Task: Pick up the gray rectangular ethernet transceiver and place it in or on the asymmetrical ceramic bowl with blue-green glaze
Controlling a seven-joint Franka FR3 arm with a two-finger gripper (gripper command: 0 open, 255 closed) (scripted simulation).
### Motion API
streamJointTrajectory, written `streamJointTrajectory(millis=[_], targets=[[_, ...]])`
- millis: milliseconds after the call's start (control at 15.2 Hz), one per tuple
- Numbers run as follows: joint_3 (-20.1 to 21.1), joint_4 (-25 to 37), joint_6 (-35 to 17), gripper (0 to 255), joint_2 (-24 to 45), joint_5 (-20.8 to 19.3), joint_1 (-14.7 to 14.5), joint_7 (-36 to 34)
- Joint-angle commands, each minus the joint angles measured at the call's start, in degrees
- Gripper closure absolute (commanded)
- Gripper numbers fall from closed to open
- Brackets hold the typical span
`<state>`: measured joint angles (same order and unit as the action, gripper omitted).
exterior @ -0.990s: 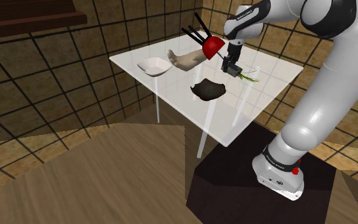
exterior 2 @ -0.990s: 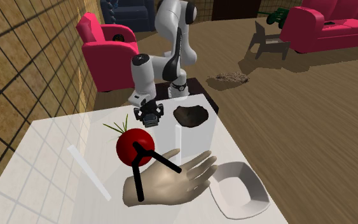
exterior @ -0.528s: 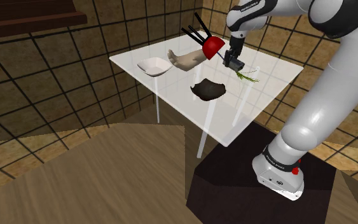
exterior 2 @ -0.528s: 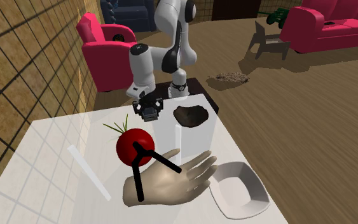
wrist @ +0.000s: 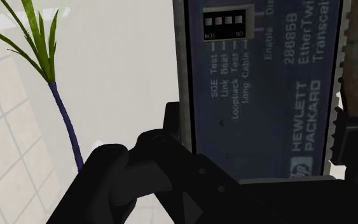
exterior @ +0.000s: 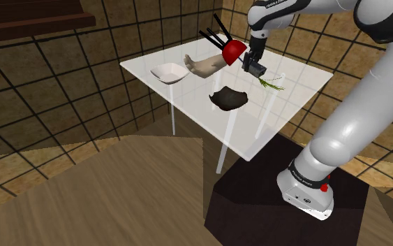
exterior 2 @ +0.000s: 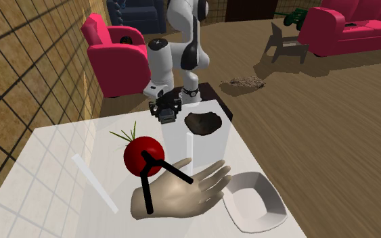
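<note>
The jaws are clamped on the transceiver [wrist: 257, 89], one finger on each long side of it, and in the wrist view the grey-blue face shows plainly, with "HEWLETT PACKARD" in pale print and a little row of switches near its far end. Behind it lies the white table [wrist: 126, 70], and there is the green sprig [wrist: 55, 95] with its purple stem just off to one side.

In the shoulder view the arm [exterior: 369, 91] reaches in from its stand [exterior: 257, 196], and the jaws hang over the table [exterior: 296, 87] with the dark box [exterior: 257, 68] in them, between the red ball [exterior: 234, 49] and the sprig [exterior: 272, 84]. It looks clear of the tabletop. The bowl [exterior: 228, 98], drawn dark brown, sits apart from it, nearer the table's front edge.

From the second exterior view, the transceiver [exterior 2: 166, 113] hangs just left of the bowl [exterior 2: 203, 122] and a little higher in the picture. Nearer the camera stand the ball [exterior 2: 143, 154] with its black sticks, a model hand [exterior 2: 182, 195] and a white dish [exterior 2: 258, 200]. A red armchair [exterior 2: 113, 53] stands behind.
</note>
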<state>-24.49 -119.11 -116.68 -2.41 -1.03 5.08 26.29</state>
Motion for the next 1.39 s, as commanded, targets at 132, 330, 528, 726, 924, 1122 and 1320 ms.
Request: streamJointTrajectory(millis=[132,330,528,726,924,1122,1320], targets=[[3.22,-4.85,-0.67,255,-4.44,-1.69,-2.47,-6.69],[5.73,-7.80,-1.11,255,-6.98,-2.28,-4.21,-11.33],[8.42,-10.18,-1.45,255,-8.96,-2.42,-5.89,-15.85],[11.16,-11.99,-1.73,255,-10.40,-2.18,-7.65,-20.27],[12.54,-13.20,-2.66,255,-10.63,-1.92,-8.55,-22.44],[12.41,-14.68,-5.08,255,-9.68,-1.80,-8.55,-22.32],[12.28,-16.05,-7.51,255,-8.61,-1.64,-8.57,-22.17]])
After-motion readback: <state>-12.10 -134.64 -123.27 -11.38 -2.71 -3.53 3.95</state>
